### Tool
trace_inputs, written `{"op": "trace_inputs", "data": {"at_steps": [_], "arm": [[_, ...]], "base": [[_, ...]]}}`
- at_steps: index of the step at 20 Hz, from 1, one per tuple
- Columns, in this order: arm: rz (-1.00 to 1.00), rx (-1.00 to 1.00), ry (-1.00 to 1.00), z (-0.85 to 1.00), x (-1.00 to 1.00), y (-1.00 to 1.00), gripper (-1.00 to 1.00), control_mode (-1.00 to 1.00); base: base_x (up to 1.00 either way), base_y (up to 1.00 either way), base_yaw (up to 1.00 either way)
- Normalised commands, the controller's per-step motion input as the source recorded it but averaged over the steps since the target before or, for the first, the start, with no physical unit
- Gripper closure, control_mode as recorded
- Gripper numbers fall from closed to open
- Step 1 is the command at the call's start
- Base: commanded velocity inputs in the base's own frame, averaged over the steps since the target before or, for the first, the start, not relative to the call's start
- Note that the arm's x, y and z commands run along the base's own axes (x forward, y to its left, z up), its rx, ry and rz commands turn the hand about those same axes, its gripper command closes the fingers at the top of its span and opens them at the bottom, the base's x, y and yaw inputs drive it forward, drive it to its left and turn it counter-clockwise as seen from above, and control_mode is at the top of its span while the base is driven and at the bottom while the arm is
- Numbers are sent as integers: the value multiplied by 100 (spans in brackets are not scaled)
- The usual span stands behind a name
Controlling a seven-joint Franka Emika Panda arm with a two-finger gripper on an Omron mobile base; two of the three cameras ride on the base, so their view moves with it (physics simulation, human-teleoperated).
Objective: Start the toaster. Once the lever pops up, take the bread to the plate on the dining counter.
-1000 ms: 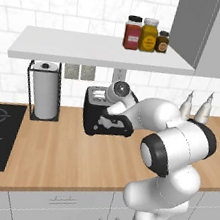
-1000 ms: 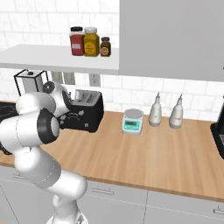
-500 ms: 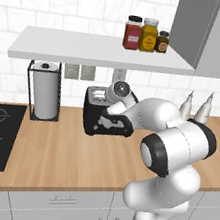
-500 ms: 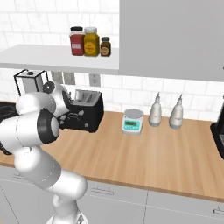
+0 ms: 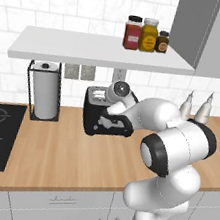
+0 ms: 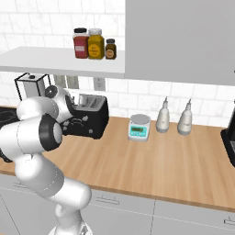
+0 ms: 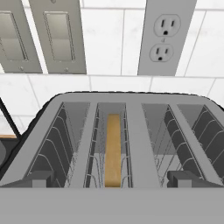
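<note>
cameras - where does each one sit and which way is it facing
Left base view: behind the arm to its left, facing the tiled wall; toaster beside the paper towel roll; the arm rises at lower right.
Right base view: behind the arm to its right, facing the same counter; toaster left of the scale; the arm rises at lower left.
Hand view: on the hand, looking down into the toaster slots at the bread; fingertips at the bottom.
Shared: all three views show the toaster.

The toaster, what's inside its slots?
One slice of bread stands on edge in a slot of the toaster, between wire guides. The other slots look empty. The slice's lower part is hidden down inside.
</note>
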Motion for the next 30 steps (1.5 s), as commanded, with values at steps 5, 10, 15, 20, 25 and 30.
{"op": "trace_inputs", "data": {"at_steps": [5,10,15,20,25,30], "arm": [[0,0,0,0,0,0,-100,-100],[0,0,0,0,0,0,-100,-100],[0,0,0,0,0,0,-100,-100],[0,0,0,0,0,0,-100,-100],[0,0,0,0,0,0,-100,-100],[0,0,0,0,0,0,-100,-100]], "base": [[0,0,0],[0,0,0],[0,0,0],[0,0,0],[0,0,0],[0,0,0]]}}
